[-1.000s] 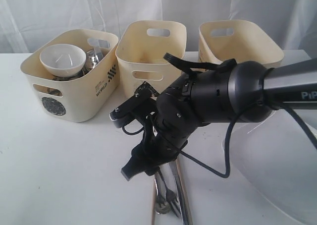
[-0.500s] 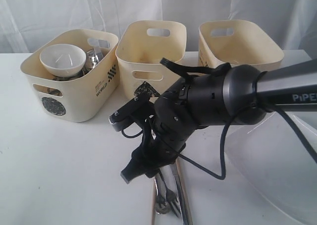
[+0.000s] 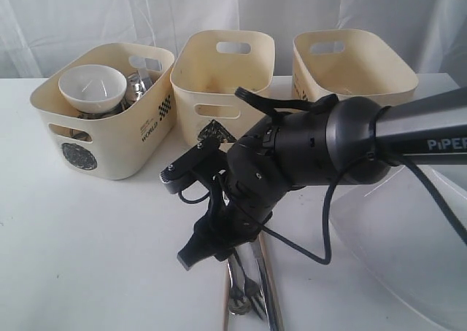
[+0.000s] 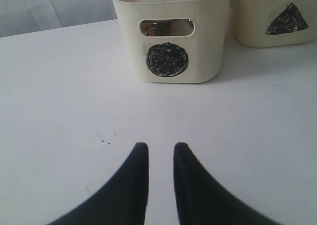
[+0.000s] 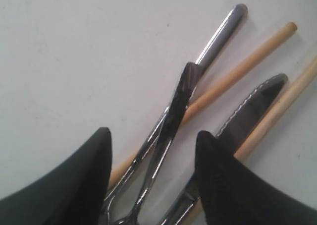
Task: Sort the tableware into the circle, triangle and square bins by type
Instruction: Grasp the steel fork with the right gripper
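Observation:
My right gripper [image 5: 153,132] is open and low over the table, its fingers straddling the crossed steel fork [image 5: 181,93] and spoon [image 5: 220,34] handles. A serrated knife [image 5: 257,96] and two wooden chopsticks [image 5: 247,61] lie just beside them. In the exterior view the cutlery [image 3: 248,291] pokes out under the right gripper [image 3: 219,252] at the front centre. The circle bin [image 3: 109,145] holds a white bowl [image 3: 91,87] and a steel mug [image 3: 137,85]. My left gripper [image 4: 160,148] hovers over bare table facing the circle bin [image 4: 168,61], slightly open and empty.
The triangle bin [image 3: 219,76] stands in the middle and a third bin [image 3: 354,61] to its right, its mark hidden. A large white plate [image 3: 408,251] lies at the front right. The right arm's black body and cable cover the table's middle.
The right arm has sunk slightly over the cutlery, and its fingers have drawn a little closer together. The left gripper has not changed.

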